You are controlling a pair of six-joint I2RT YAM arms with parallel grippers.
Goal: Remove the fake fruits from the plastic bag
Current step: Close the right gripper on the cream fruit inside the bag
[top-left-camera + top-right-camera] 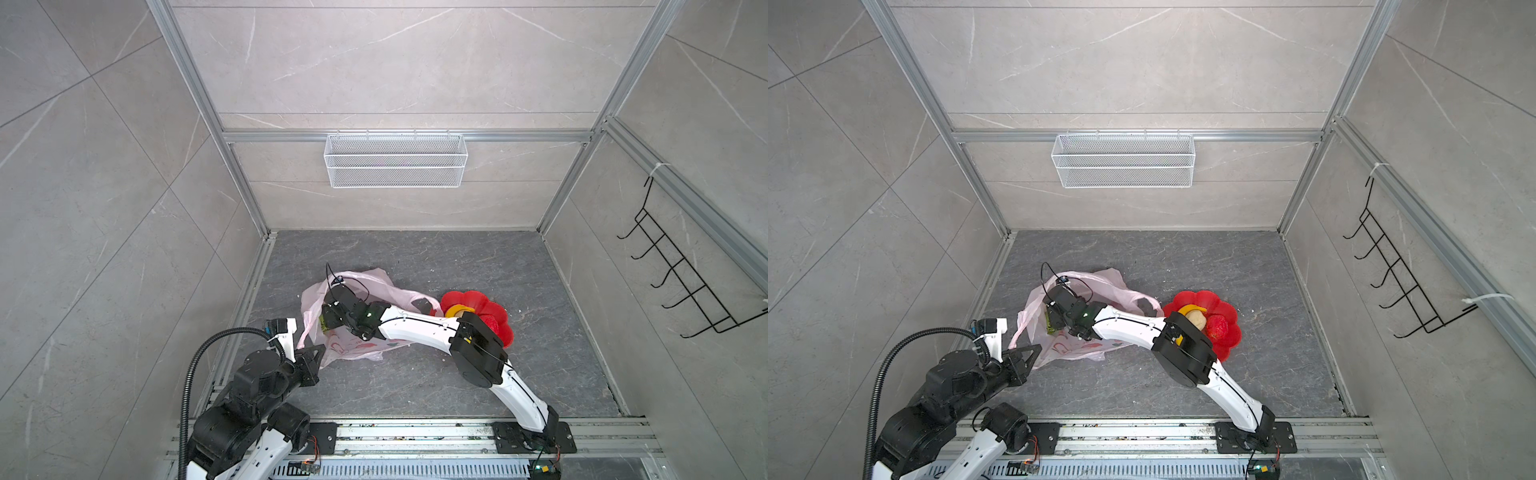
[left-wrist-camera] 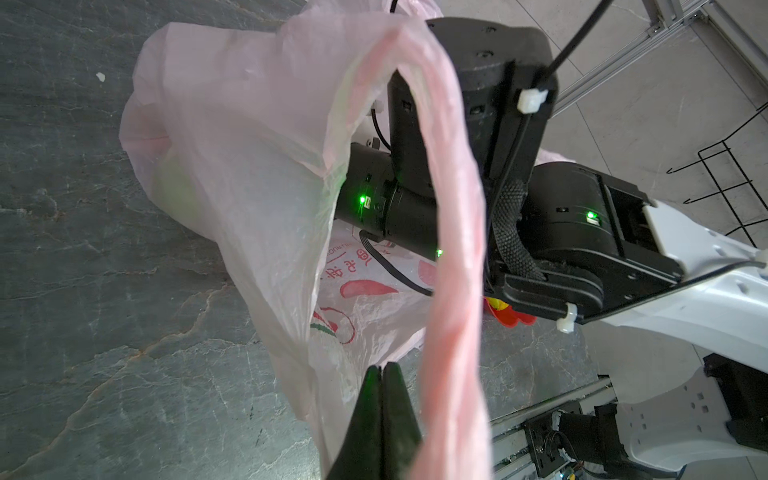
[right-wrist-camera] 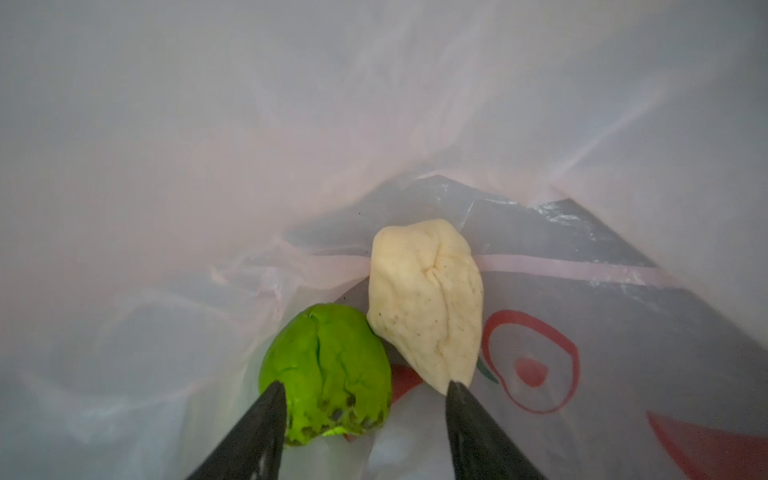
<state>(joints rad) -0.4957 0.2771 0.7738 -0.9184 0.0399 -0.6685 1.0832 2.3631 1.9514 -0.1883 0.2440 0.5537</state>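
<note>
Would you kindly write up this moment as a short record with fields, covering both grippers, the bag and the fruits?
left gripper: shut at the rim of the thin pale-pink plastic bag; hold on the film unclear
right gripper: open, inside the bag
inside bag: bumpy green plastic fruit beside beige lumpy plastic piece
red flower-shaped dish: long yellow banana, second beige piece, small red fruit

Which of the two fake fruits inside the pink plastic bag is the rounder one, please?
The bumpy green ball; the beige lumpy piece beside it is elongated and tapering.
</note>
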